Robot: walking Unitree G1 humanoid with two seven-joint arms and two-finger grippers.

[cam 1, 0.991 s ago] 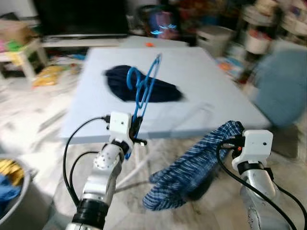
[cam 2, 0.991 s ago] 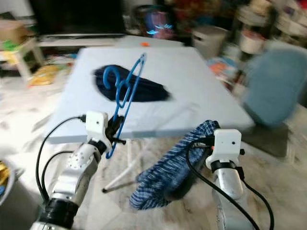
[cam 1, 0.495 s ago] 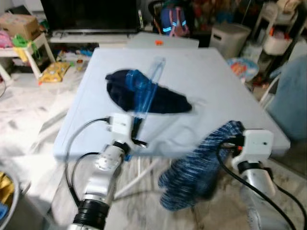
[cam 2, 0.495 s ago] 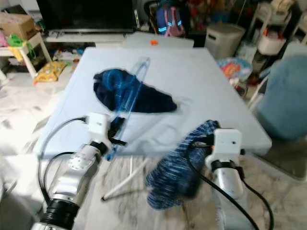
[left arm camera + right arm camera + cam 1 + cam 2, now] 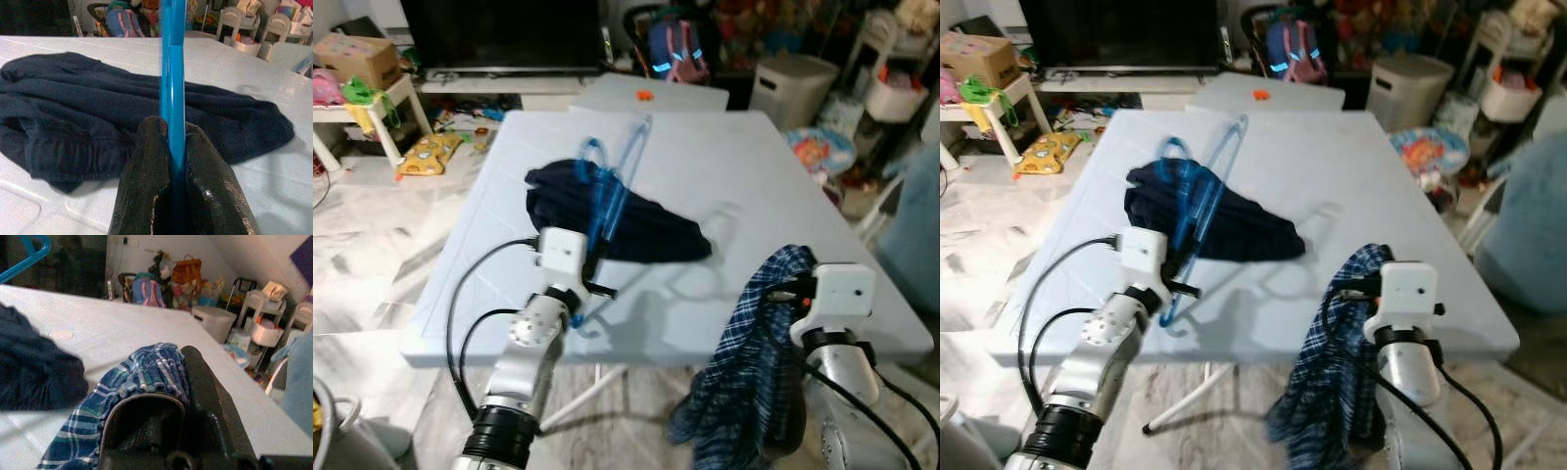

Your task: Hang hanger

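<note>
Work is just starting: left gripper (image 5: 172,147) pinches the blue hanger (image 5: 612,186), right gripper (image 5: 168,382) pinches the checked shirt (image 5: 744,382), nothing hung yet.

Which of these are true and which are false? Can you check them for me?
1. The left gripper holds a blue hanger. True.
2. The right gripper holds a red towel. False: it holds a blue plaid cloth.
3. A dark navy garment lies on the white table. True.
4. The plaid cloth lies flat in the middle of the table. False: it hangs from the right gripper at the table's near edge.
5. The left fingers are spread wide apart. False: they are shut on the hanger.
</note>
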